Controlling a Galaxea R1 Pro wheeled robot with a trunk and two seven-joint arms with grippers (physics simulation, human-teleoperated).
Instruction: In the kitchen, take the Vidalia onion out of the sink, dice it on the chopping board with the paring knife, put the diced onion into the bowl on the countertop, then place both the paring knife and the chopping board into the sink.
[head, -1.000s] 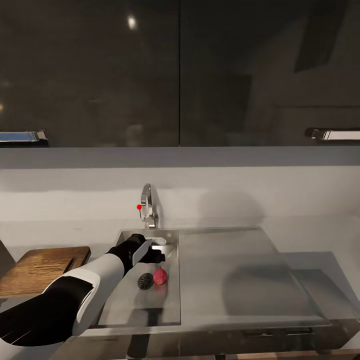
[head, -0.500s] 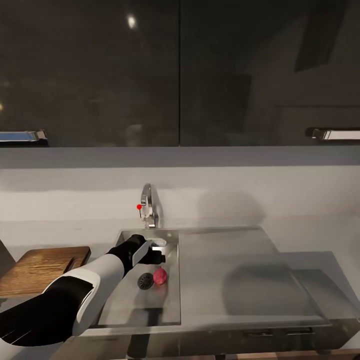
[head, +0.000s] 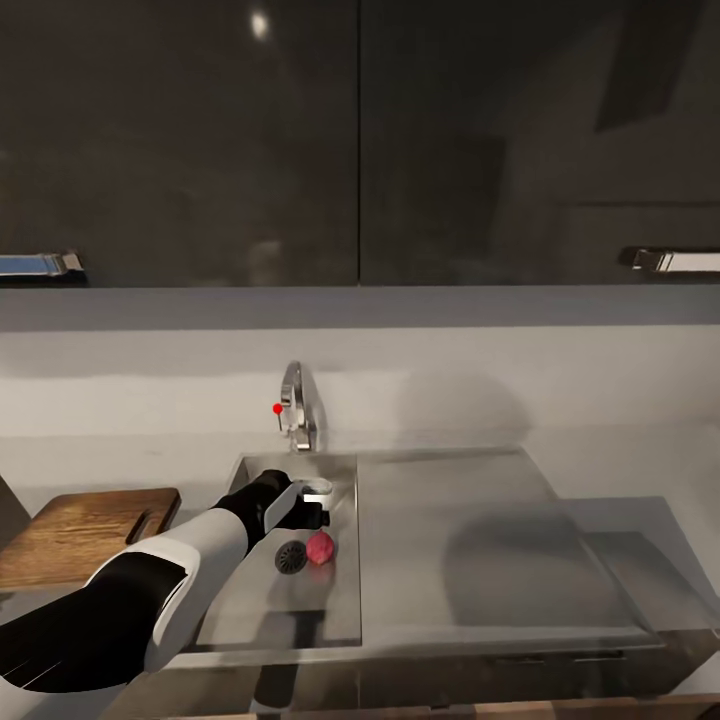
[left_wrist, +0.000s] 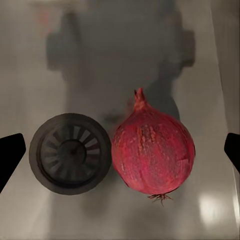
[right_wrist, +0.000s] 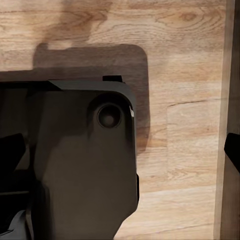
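Onion (head: 320, 548) sits on the sink (head: 300, 610) basin floor, touching the round drain (head: 291, 558) on its right side. In the left wrist view the onion (left_wrist: 153, 153) looks reddish-pink, root tuft and stem tip visible, right beside the drain (left_wrist: 70, 153). Left end effector (head: 312, 505) hangs above the basin, just behind the onion, jaws spread wide with both fingertips (left_wrist: 10, 155) at the frame edges, nothing between them. Chopping board (head: 85, 522) lies on the worktop (head: 640, 520) left of the sink, handle slot toward the basin. Tap (head: 298, 405) stands behind the basin. Right end effector: two dark fingertips at the frame edges, wood-grain floor (right_wrist: 190, 60) in view; jaws spread wide.
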